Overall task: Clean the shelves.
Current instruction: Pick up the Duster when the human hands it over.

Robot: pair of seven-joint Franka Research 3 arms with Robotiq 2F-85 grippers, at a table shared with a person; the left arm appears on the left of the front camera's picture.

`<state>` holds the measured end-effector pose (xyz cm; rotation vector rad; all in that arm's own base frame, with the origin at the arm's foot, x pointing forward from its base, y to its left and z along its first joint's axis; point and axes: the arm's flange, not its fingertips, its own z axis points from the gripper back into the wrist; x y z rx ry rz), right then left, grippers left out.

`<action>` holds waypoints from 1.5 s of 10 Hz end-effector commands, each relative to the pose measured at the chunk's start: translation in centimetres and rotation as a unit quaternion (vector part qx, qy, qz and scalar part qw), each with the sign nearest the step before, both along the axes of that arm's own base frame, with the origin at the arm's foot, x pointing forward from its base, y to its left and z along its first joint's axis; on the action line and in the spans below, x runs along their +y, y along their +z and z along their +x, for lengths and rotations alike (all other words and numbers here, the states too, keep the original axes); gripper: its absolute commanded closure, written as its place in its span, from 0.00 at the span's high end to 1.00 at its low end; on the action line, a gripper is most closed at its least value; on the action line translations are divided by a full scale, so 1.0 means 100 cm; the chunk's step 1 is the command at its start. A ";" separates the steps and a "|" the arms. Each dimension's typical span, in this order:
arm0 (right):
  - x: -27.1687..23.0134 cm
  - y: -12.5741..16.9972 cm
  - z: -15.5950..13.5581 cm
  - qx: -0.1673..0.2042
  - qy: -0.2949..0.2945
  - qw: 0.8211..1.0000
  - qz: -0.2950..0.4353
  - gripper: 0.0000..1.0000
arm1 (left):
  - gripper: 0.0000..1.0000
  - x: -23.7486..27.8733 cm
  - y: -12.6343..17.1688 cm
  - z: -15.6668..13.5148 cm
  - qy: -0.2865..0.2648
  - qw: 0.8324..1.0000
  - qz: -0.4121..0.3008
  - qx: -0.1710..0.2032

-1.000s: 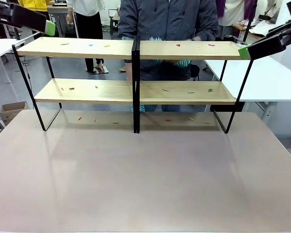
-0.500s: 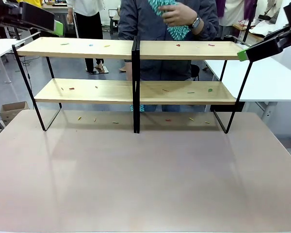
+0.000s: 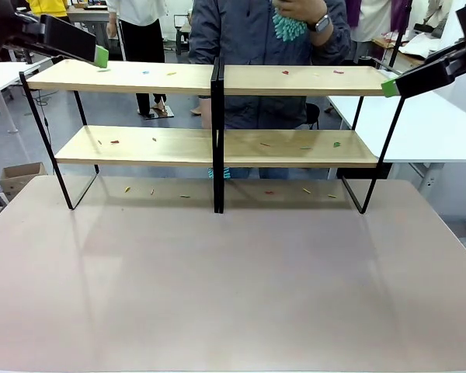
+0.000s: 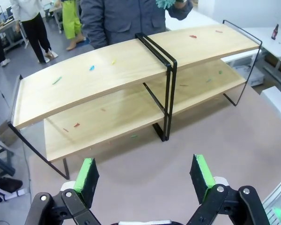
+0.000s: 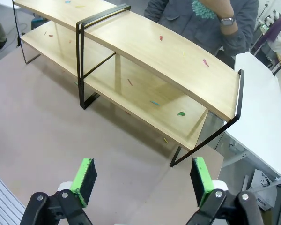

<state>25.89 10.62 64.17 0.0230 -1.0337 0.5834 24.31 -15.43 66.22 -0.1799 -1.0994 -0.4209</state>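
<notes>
Front view: the shelves (image 3: 140, 76) stand across the far half of the counter (image 3: 233, 287). They are two sections joined at a black centre post, each with an upper and a lower board. Small coloured scraps (image 3: 285, 72) lie scattered on all four boards. A few more bits (image 3: 182, 196) sit on the counter beneath the lower tier.

Behind the shelves stands a person. One hand (image 3: 299, 8) is raised at chest height and holds a teal fluffy duster (image 3: 289, 29), well clear of the boards — no contact with any surface.

Left gripper (image 4: 145, 176): jaws wide apart, nothing between the pads. It is held high and looks down on the left section. In the front view its green pad sits at the back edge of the top board, in from the left end.

Right gripper (image 5: 143, 180): likewise spread wide and empty, off the right end of the rack. Its pad is near the top board's right corner.

Progress, as judged: the cleaning looks not yet started.
- No board shows a cleared patch, and scraps are present on every tier.
- Left to do: all four boards — possibly the strip of counter underneath as well.
- Neither gripper carries a tool; the duster is with the person.
</notes>
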 end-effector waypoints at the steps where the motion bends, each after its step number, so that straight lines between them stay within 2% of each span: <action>1: 0.001 -0.003 -0.001 -0.002 0.001 1.000 0.009 1.00 | 1.00 0.003 -0.007 0.000 0.008 1.000 0.006 0.018; 2: 0.002 -0.003 -0.001 -0.004 0.000 1.000 0.008 1.00 | 1.00 0.004 -0.008 0.001 0.002 1.000 0.007 0.023; 3: 0.003 -0.002 -0.003 -0.005 0.000 1.000 0.008 1.00 | 1.00 0.000 -0.002 0.001 0.001 1.000 0.003 0.006; 4: 0.005 -0.003 -0.002 -0.002 0.001 1.000 0.008 1.00 | 1.00 0.000 -0.002 0.001 0.001 1.000 0.003 0.006; 6: 0.020 -0.014 0.007 0.021 -0.008 1.000 0.009 1.00 | 1.00 0.000 -0.002 0.001 0.001 1.000 0.003 0.006; 8: 0.039 -0.016 0.015 0.028 -0.077 0.994 0.074 1.00 | 1.00 0.000 -0.002 0.001 0.001 1.000 0.003 0.006; 9: 0.043 -0.016 0.016 0.033 -0.093 0.991 0.092 1.00 | 1.00 0.000 -0.002 0.001 0.001 1.000 0.003 0.006; 12: 0.055 -0.009 0.007 0.016 -0.096 0.989 0.110 1.00 | 1.00 0.000 -0.002 0.001 0.001 1.000 0.003 0.006; 15: 0.062 0.008 -0.021 -0.008 -0.106 0.983 0.147 1.00 | 1.00 0.000 -0.002 0.001 0.001 1.000 0.003 0.006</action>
